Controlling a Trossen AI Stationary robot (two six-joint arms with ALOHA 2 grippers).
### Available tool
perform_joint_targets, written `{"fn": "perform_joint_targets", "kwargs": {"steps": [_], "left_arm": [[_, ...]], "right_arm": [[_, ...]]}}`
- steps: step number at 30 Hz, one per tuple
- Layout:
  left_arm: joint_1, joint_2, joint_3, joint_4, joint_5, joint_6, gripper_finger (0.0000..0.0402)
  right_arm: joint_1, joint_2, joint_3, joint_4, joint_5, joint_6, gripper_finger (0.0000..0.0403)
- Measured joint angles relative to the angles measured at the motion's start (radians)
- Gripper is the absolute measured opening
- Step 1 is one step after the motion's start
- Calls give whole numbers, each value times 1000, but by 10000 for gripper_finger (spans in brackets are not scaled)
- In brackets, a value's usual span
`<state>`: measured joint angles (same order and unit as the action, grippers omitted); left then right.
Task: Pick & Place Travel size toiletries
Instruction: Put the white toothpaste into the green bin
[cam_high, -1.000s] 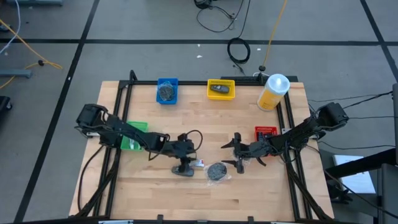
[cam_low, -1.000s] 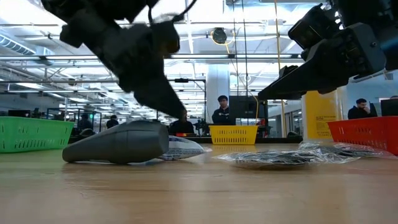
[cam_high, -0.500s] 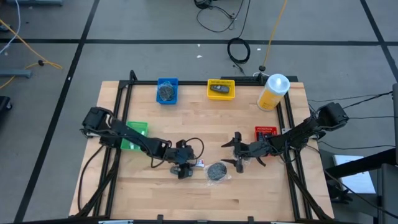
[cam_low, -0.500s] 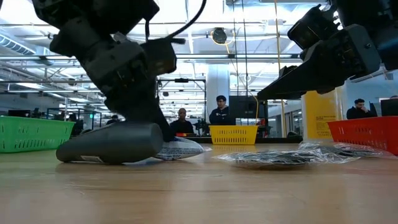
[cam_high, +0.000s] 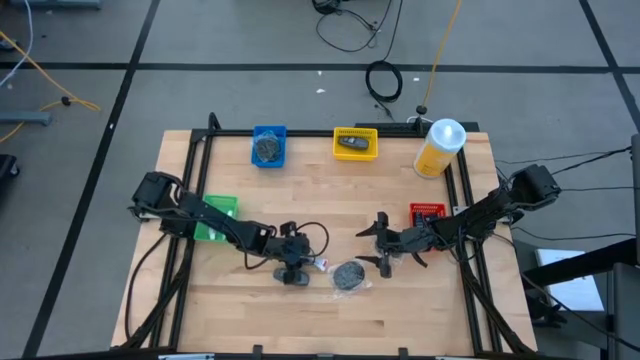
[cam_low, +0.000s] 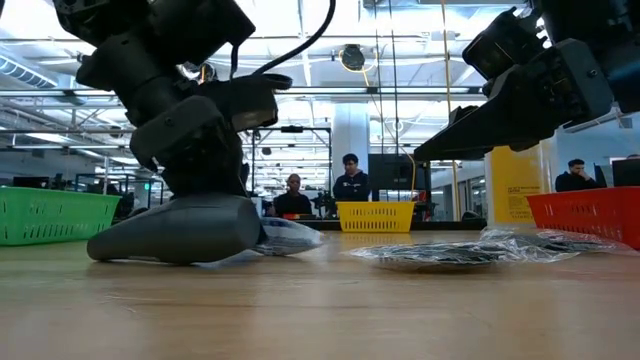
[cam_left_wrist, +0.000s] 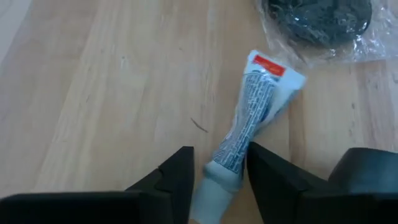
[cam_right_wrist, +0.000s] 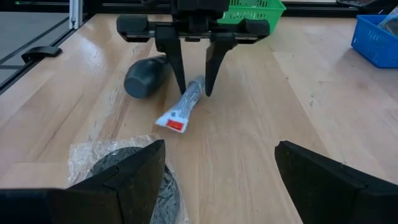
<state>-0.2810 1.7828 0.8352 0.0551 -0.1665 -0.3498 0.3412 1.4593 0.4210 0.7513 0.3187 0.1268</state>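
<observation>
My left gripper (cam_left_wrist: 217, 171) came down over the slim silver-white tube (cam_left_wrist: 252, 124) near the front edge of the tabletop (cam_high: 400, 300), jaws narrowed around its cap end.

One finger (cam_right_wrist: 176, 62) stood on each side of the tube (cam_right_wrist: 183, 106), close against it, but I couldn't tell whether they were pinching it; the tube lay flat on the wood. A dark oblong bottle (cam_right_wrist: 144, 76) lay just beside it, toward the left edge, and the grey disc in clear wrap (cam_high: 348, 275) sat just beside the tube's flat end, toward the right edge. My right gripper (cam_high: 383, 245) hovered near the disc with its jaws spread wide, holding nothing and touching nothing. In the low view my left gripper (cam_low: 195, 170) sat right down behind the dark bottle (cam_low: 175, 232).
</observation>
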Motion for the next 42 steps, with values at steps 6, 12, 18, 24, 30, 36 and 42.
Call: {"fn": "perform_joint_targets", "kwargs": {"steps": [6, 12, 18, 24, 30, 36, 42], "left_arm": [[25, -1, 0, 3, -2, 31, 53], [33, -63, 0, -31, -30, 9, 8], [4, -239, 9, -206, -111, -117, 19], [-63, -452, 76, -544, -138, -374, 6], [-134, -591, 161, -944, -86, -740, 21], [-176, -619, 165, -1318, -83, -1085, 10], [-158, -573, 126, -1496, -119, -1257, 17]], "right_arm": [[-1, 0, 0, 0, 0, 0, 293], [-1, 0, 0, 0, 2, 0, 293], [-2, 0, 0, -8, 27, 7, 293], [-1, 0, 0, -19, 26, 11, 293], [-2, 0, 0, -21, 27, 11, 293], [-6, 0, 0, -19, 26, 11, 293], [-14, 0, 0, -19, 26, 23, 293]]}}
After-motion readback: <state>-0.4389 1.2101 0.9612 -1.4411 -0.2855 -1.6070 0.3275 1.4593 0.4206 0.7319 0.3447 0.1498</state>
